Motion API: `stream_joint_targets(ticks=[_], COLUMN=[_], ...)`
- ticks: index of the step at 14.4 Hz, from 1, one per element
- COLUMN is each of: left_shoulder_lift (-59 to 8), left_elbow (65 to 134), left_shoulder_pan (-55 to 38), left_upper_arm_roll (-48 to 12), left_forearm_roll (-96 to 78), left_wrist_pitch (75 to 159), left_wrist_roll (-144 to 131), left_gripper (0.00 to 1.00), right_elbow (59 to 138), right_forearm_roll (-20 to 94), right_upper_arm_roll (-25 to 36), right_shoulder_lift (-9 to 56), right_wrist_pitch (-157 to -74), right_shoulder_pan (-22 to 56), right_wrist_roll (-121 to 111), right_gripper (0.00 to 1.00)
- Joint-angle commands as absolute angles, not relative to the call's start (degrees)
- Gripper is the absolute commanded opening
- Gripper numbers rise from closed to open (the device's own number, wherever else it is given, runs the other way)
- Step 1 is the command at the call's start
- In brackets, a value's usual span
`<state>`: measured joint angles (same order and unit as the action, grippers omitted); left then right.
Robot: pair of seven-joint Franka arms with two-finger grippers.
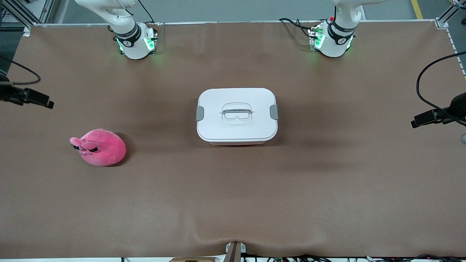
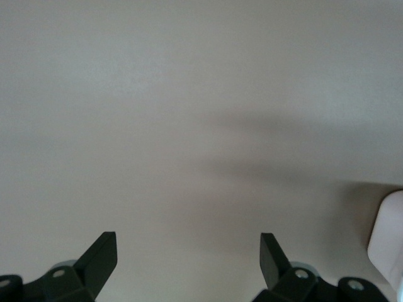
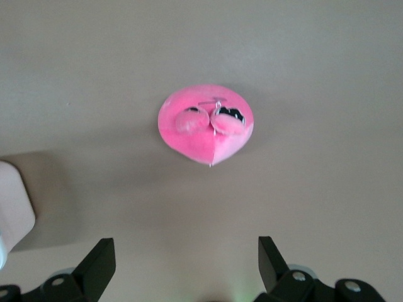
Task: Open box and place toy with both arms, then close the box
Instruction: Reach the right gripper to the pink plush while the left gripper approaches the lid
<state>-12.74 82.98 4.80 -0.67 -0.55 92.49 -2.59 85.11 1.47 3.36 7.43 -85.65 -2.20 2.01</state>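
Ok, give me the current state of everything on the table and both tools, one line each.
box: closed, upright, mid-table.
lid: seated on the box, both grey clips down at its ends.
toy: lying on the table, toward the right arm's end, untouched.
left tool: open, empty, over bare table beside the box.
right tool: open, empty, above the toy.

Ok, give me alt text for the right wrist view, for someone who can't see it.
The pink plush toy lies on the bare brown table, centred ahead of the open right gripper. A corner of the box shows at the frame's edge.
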Motion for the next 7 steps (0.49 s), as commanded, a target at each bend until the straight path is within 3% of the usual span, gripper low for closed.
stream_joint_targets(ticks=[1,7], left_shoulder_lift=[-14.5,-16.0], left_elbow=[81.7,81.7], left_shoulder_pan=[4.2,-0.2], left_upper_arm_roll=[-1.0,-1.5], left_forearm_roll=[-0.4,-0.4], left_wrist_pitch=[94.6,95.5], left_wrist_roll=[-4.0,-15.6], left_gripper=[1.00,1.00], right_elbow=[82.2,82.2], right_forearm_roll=[2.0,1.4], right_upper_arm_roll=[2.9,2.9], right_shoulder_lift=[9.7,13.3], right_wrist_pitch=[-87.7,-91.6], right_shoulder_pan=[-2.4,-0.5], right_wrist_roll=[2.1,2.0], right_gripper=[1.00,1.00])
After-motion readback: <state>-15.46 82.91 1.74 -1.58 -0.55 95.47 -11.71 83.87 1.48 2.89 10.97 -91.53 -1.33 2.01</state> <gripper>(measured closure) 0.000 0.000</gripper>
